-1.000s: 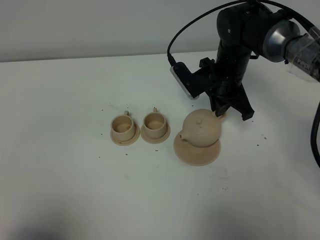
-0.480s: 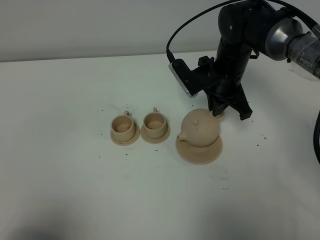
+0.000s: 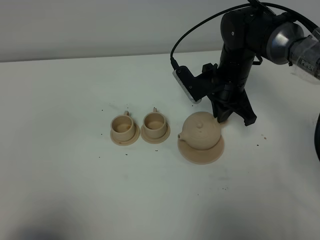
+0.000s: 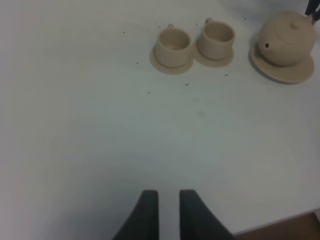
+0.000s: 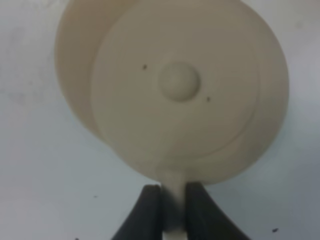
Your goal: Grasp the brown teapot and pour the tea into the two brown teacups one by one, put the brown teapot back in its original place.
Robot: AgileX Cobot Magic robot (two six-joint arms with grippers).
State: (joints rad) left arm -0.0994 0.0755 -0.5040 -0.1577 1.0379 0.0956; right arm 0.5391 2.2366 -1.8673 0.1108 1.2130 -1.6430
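The right pincer [image 5: 173, 194], clamped on the brown teapot [image 3: 201, 131] by its handle, is dragging pot and saucer [image 3: 200, 156] slightly rightward; the lift is still pending.

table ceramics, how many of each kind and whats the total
teapot: 1
teacups: 2
small saucers: 2
large saucer: 1
total: 6
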